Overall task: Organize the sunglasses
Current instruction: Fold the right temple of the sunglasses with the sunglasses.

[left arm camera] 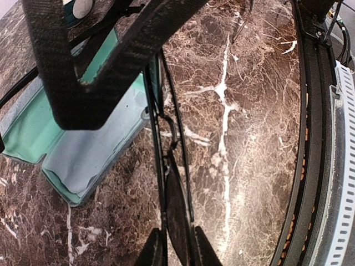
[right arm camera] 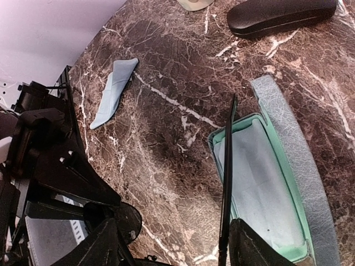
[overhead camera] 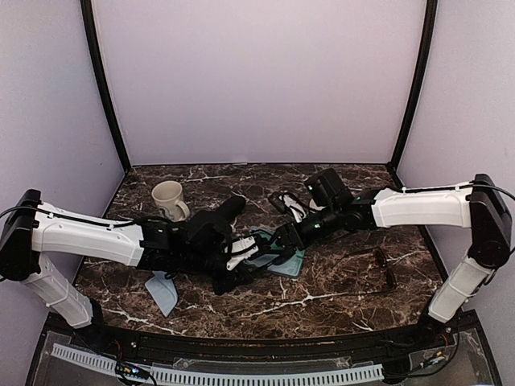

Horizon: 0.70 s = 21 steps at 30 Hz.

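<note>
Left claw (left arm camera: 177,247): narrow, closed on one dark lens of a pair of sunglasses (left arm camera: 176,213); the lens sits pinched between the two fingertips.
Held sunglasses: edge-on and upright in the left claw at the middle of the desk (right arm camera: 166,72), with the thin frame and slim arms reaching away from the fingers to the rim of the open case (right arm camera: 291,133). Whether they touch the rim, I cannot tell.
Right claw (right arm camera: 177,238): wide, fingers well apart, nothing clamped between them. It hangs over the open case, facing the left claw. A thin dark edge of the held sunglasses runs just beside one finger; contact cannot be told.
Open case: blue-grey outside and teal-lined, with a pale blue-grey inside. It lies flat with the lid folded back, between the two claws.
Second sunglasses (overhead camera: 385,265): lying on the desk on the right side, under the right arm's forearm and well apart from the case.
Black case (right arm camera: 283,15): oblong and shut, on the desk beyond the open case.
Cloth (right arm camera: 113,91): pale blue and folded, lying on the left side of the desk near the front edge.
Mug (overhead camera: 167,198): cream, upright, at the left rear of the desk beside the left arm.
</note>
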Tool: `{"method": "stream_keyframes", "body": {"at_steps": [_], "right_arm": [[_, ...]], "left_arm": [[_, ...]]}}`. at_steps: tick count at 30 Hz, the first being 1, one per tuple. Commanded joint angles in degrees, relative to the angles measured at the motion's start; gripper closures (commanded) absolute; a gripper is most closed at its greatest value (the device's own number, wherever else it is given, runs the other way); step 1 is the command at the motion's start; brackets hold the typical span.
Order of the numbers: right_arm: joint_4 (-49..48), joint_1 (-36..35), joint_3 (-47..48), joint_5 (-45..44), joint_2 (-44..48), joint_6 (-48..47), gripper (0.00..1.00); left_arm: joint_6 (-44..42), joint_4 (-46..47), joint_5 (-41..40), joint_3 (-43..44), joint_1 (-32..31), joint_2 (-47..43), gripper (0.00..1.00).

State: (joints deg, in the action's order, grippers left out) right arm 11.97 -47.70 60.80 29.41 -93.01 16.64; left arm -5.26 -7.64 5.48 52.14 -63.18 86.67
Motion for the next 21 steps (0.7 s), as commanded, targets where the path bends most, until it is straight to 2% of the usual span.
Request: {"method": "stream_keyframes", "body": {"at_steps": [1, 7, 21], "right_arm": [[1.7, -0.4, 2.2, -3.1, 0.9, -2.1, 0.29], [2.7, -0.4, 2.3, -3.7, 1.3, -4.4, 0.16], [4.7, -1.4, -1.8, 1.7, 8.0, -15.7, 0.15]], "left_arm": [[0.2, -0.6, 1.1, 0.6, 0.0, 0.0, 0.89], [0.2, -0.6, 1.2, 0.2, 0.0, -0.4, 0.89], [0.2, 0.2, 3.4, -0.6, 0.0, -2.9, 0.9]]}}
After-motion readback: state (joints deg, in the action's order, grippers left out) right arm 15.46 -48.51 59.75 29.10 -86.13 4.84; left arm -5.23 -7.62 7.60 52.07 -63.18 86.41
